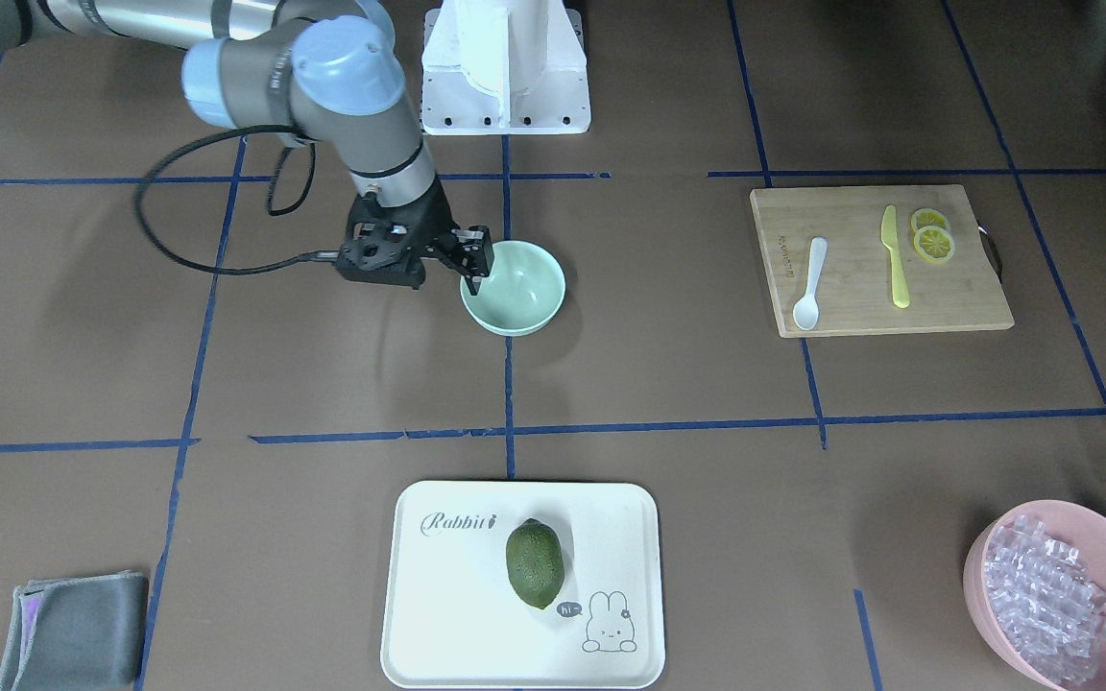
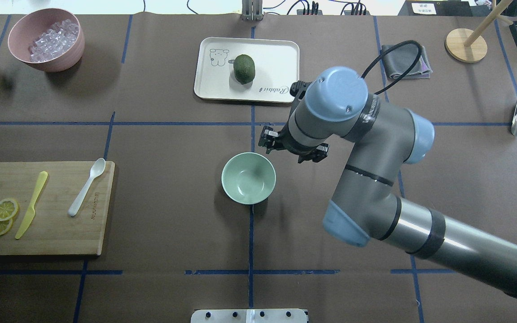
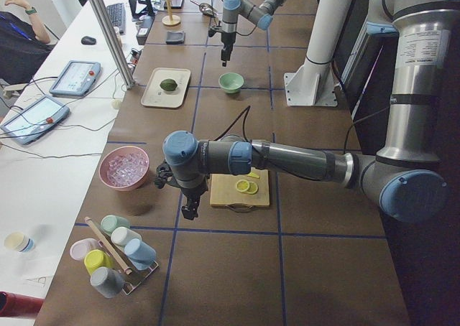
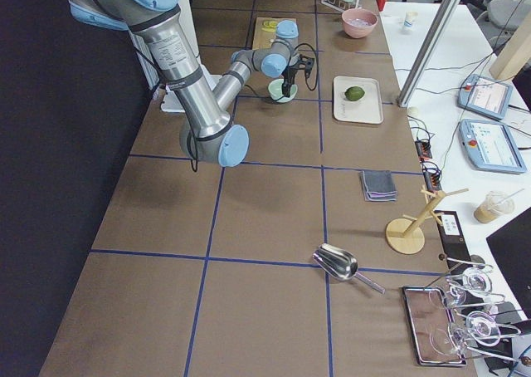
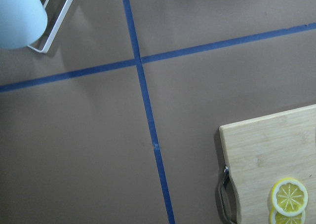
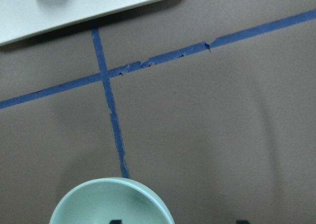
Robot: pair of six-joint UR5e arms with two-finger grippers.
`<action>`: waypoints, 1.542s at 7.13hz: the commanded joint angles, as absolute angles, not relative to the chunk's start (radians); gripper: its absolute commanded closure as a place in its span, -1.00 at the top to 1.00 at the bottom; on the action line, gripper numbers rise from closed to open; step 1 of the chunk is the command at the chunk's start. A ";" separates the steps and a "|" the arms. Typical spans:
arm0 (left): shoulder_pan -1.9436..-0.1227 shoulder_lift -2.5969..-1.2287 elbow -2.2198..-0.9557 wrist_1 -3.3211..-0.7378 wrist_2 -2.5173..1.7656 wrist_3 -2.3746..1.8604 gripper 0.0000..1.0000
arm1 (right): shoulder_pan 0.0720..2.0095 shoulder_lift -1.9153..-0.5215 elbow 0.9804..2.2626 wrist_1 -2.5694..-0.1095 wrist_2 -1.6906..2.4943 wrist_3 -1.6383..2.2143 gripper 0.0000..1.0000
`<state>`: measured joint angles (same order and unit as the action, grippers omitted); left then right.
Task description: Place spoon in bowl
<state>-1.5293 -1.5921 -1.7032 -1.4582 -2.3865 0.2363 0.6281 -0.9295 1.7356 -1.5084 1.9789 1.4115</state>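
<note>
The white spoon (image 1: 810, 283) lies on the wooden cutting board (image 1: 956, 307), to the yellow knife's side; it also shows in the overhead view (image 2: 87, 186). The mint-green bowl (image 1: 524, 288) stands empty at the table's middle (image 2: 248, 178). My right gripper (image 1: 447, 274) is open at the bowl's rim. In the right wrist view one fingertip (image 6: 114, 221) is over the bowl's inside (image 6: 111, 199) and the other is outside it. My left gripper (image 3: 189, 210) hangs over the table off the board's end, far from the spoon; I cannot tell whether it is open.
A yellow knife (image 1: 894, 254) and lemon slices (image 1: 932, 235) share the board. A white tray (image 1: 438, 595) holds a green fruit (image 1: 534, 564). A pink bowl of clear cubes (image 1: 1062, 585), a grey cloth (image 1: 73, 629) and a cup rack (image 3: 115, 254) stand at the edges.
</note>
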 commanded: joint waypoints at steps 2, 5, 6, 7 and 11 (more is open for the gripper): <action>-1.493 -1.591 -1.701 -1.604 -2.393 0.227 1.00 | 0.895 -1.021 1.837 -1.747 2.138 0.945 0.99; -1.456 -1.598 -1.700 -1.605 -2.395 0.224 1.00 | 1.150 -1.211 1.844 -1.810 2.220 0.373 0.99; -1.450 -1.600 -1.710 -1.606 -2.395 0.151 1.00 | 1.219 -1.277 1.842 -1.809 2.223 0.230 0.99; -1.439 -1.627 -1.713 -1.606 -2.407 0.053 1.00 | 1.295 -1.345 1.841 -1.809 2.236 0.074 0.99; -1.313 -1.660 -1.729 -1.626 -2.414 -0.052 1.00 | 1.549 -1.676 1.835 -1.774 2.256 -0.320 0.99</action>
<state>-1.3571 -1.6483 -1.7270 -1.6238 -2.4141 -0.0142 1.4845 -1.5676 1.8347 -1.7943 2.2509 -0.2472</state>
